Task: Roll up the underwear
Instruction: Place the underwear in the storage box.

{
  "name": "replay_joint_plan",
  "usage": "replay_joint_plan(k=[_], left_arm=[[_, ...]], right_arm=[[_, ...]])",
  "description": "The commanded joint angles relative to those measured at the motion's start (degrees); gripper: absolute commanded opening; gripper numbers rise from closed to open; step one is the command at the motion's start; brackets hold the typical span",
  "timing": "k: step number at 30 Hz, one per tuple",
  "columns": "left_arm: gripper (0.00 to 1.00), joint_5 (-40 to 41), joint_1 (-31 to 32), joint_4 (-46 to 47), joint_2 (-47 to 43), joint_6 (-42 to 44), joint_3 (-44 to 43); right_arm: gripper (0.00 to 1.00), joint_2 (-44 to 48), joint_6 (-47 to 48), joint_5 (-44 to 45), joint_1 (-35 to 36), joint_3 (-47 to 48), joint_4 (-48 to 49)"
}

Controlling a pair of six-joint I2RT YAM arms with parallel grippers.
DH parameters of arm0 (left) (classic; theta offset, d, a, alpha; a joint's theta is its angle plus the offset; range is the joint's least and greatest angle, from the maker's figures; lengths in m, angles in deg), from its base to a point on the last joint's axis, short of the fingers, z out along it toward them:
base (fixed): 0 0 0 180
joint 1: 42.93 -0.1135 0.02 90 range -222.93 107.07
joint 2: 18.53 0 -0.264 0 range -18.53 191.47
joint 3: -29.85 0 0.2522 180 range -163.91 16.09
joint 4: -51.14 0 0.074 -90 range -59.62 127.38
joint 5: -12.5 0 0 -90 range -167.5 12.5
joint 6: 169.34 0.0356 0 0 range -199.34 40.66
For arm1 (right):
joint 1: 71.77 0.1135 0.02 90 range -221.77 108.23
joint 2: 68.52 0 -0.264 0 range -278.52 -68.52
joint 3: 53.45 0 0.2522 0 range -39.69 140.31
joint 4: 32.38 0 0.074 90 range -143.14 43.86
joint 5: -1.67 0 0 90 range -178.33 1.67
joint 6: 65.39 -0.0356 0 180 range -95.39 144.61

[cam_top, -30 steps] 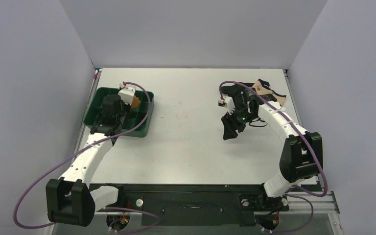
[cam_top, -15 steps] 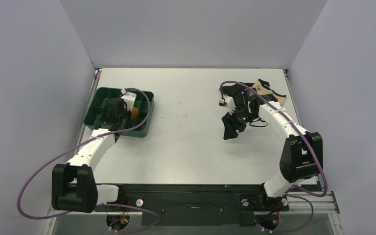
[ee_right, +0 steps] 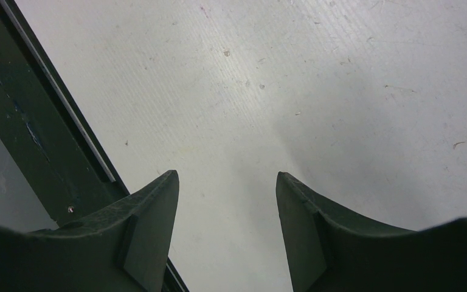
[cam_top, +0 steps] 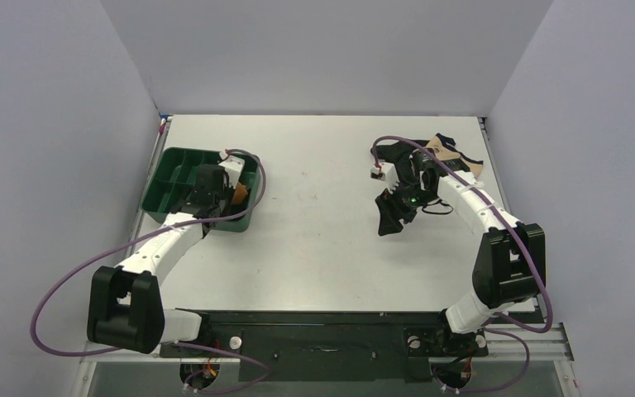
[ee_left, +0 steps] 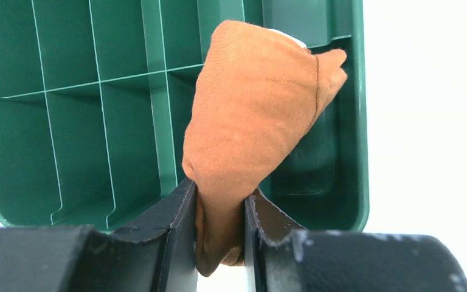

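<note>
The rust-brown underwear is a bunched roll pinched at its near end in my left gripper, which is shut on it. It hangs over the right-hand compartments of the green tray. From above, the underwear shows as a small orange patch beside the left gripper at the tray's right side. A bit of pale waistband shows at its far tip. My right gripper is open and empty above bare table; from above it is in front of the black garment.
A black garment lies crumpled under the right arm. More black fabric and a beige garment with dark trim lie at the back right. The tray has several divided compartments. A dark edge strip shows at the right wrist view's left.
My left gripper has moved lower over the tray, carrying the underwear. The right arm has barely moved.
</note>
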Motion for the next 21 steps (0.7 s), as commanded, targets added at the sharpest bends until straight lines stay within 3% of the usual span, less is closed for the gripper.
replay_joint_plan(k=[1,21], left_arm=[[0.0,2.6,1.0,0.7,0.8,-1.3,-3.7],[0.0,7.4,7.1,-3.4,8.0,-0.2,-6.6]], right_arm=[[0.56,1.3,0.0,-1.9,-0.4,-0.1,0.9],[0.56,0.8,0.4,-2.2,-1.2,0.0,0.2]])
